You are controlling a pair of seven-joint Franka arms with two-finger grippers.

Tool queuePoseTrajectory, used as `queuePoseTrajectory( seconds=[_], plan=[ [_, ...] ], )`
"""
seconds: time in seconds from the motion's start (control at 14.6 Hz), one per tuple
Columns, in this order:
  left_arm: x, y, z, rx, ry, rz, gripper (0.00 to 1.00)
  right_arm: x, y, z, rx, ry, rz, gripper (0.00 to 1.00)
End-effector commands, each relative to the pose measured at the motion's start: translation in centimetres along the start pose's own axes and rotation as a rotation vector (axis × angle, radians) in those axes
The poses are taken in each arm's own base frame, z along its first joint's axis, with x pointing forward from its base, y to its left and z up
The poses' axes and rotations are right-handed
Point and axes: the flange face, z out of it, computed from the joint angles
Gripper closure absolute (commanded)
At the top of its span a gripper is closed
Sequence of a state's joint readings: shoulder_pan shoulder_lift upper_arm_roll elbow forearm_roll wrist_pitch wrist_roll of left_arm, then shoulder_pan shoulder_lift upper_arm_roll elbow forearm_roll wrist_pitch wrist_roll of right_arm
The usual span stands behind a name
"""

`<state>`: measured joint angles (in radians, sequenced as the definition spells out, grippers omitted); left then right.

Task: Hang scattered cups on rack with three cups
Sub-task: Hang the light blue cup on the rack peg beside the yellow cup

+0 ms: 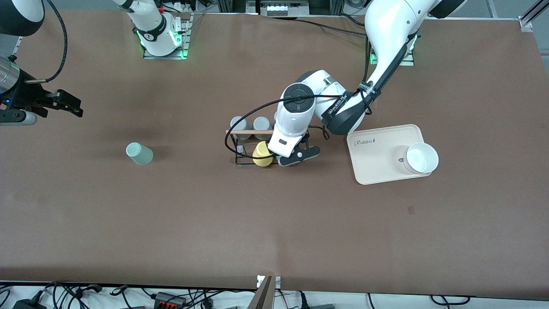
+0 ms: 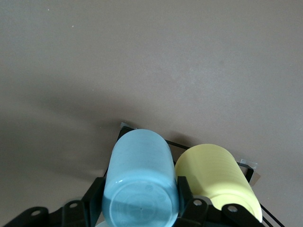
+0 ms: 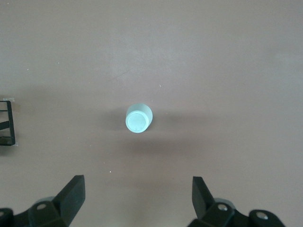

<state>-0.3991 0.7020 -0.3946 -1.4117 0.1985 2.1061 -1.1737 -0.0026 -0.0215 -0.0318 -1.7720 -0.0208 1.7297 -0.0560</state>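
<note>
Landmark: rack [image 1: 246,141], a black wire frame with a light wooden rod across its top, standing mid-table.

Item 1. Light blue cup [image 2: 140,187]: held upside down at the rack, directly beside the yellow cup [image 2: 218,177]; the two nearly touch in the left wrist view. In the front view it is hidden under the left arm's wrist.

Item 2. Yellow cup: seated on the rack, on the side nearer the front camera.

Item 3. Two grey cups [image 1: 251,124]: on the rack, on the side farther from the front camera.

Item 4. Mint green cup [image 1: 139,154]: upside down on the table, well apart from the rack, toward the right arm's end of the table.

Item 5. Left gripper [image 2: 140,208]: at the rack, its black fingers [image 2: 187,198] pressed against both sides of the light blue cup, jaws clamped on it.

Item 6. Right gripper [image 3: 137,194]: in the air over the table well apart from the rack, above the mint green cup's area; jaws spread wide, nothing between them.

Item 7. Cream tray [image 1: 373,165]: near the rack, toward the left arm's end of the table; a white bowl [image 1: 421,158] stands on it.
</note>
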Motion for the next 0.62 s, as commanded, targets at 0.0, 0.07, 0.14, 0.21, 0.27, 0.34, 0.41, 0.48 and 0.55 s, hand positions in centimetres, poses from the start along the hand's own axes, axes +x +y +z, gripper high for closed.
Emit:
queuePoseTrajectory(
  seconds=[0.0, 0.07, 0.14, 0.21, 0.27, 0.34, 0.41, 0.48, 0.55],
  plan=[
    [0.0, 0.2, -0.7, -0.005, 0.032, 0.012, 0.18, 0.1, 0.3, -0.4, 0.001, 0.002, -0.009, 0.0],
    [0.1, 0.3, -1.0, -0.008, 0.035, 0.011, 0.16, 0.1, 0.3, -0.4, -0.001, 0.002, -0.009, 0.0],
    [0.1, 0.3, -1.3, -0.011, 0.037, 0.011, 0.14, 0.1, 0.3, -0.4, -0.001, 0.002, -0.009, 0.0],
    [0.3, 0.3, -1.9, -0.018, 0.041, 0.008, 0.1, 0.1, 0.3, -0.5, -0.001, 0.004, -0.004, 0.0],
    [0.4, 0.2, -2.8, -0.025, 0.05, 0.005, 0.09, 0.1, 0.3, -0.5, -0.001, 0.004, -0.003, 0.0],
    [0.5, 0.2, -3.6, -0.031, 0.057, 0.004, 0.07, 0.1, 0.3, -0.4, 0.001, 0.002, 0.0, 0.0],
    [0.4, 0.2, -4.3, -0.035, 0.064, 0.005, 0.06, 0.1, 0.2, -0.4, -0.001, 0.002, 0.0, 0.0],
    [0.4, 0.2, -4.7, -0.037, 0.067, 0.003, 0.04, 0.3, 0.1, 0.0, 0.001, -0.005, -0.001, 0.0],
    [0.3, 0.2, -5.4, -0.043, 0.074, 0.004, 0.01, 0.4, 0.1, 0.1, -0.001, -0.007, -0.003, 0.0]
  ],
)
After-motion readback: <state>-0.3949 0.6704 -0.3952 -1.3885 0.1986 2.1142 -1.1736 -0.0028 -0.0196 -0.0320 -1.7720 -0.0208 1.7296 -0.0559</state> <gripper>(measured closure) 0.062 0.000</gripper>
